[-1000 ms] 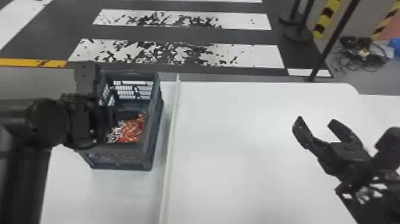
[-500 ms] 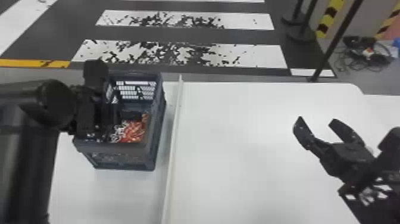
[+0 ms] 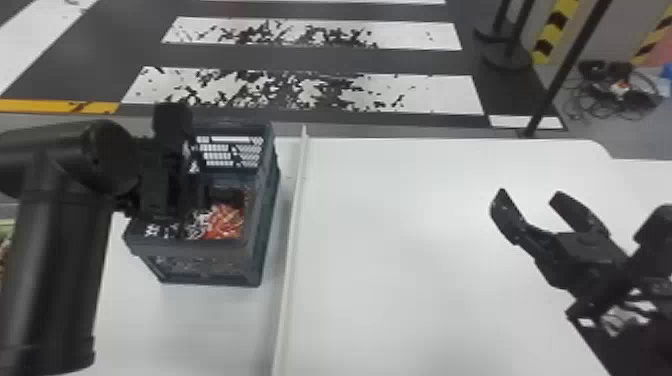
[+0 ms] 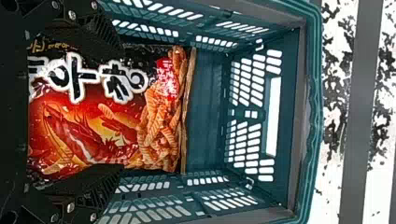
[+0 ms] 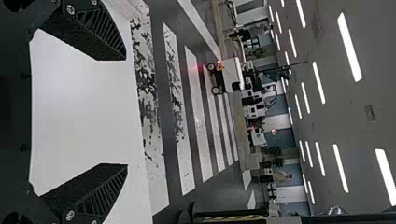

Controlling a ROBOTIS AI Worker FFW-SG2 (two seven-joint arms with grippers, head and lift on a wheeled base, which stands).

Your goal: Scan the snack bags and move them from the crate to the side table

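My left gripper [image 3: 200, 192] reaches down into the dark crate [image 3: 200, 247] at the left of the table. Inside it a red and black snack bag [image 3: 227, 222] shows beside the gripper. In the left wrist view the left gripper [image 4: 122, 109] is open, its two fingers along opposite sides of the snack bag [image 4: 84, 135], which lies between them; the crate's wall [image 4: 292, 116] rises beyond. The right gripper [image 3: 525, 195] stands open over the table's right part, and in the right wrist view the right gripper [image 5: 126, 112] has nothing between its fingers.
A thin raised white strip [image 3: 290, 250] runs along the table just right of the crate. The white table top [image 3: 400, 250] extends right from it. Black posts [image 3: 565, 70] stand on the floor beyond the table.
The left arm and its gripper have shifted slightly to the right over the crate, the forearm swinging with them. The right gripper looks unmoved.
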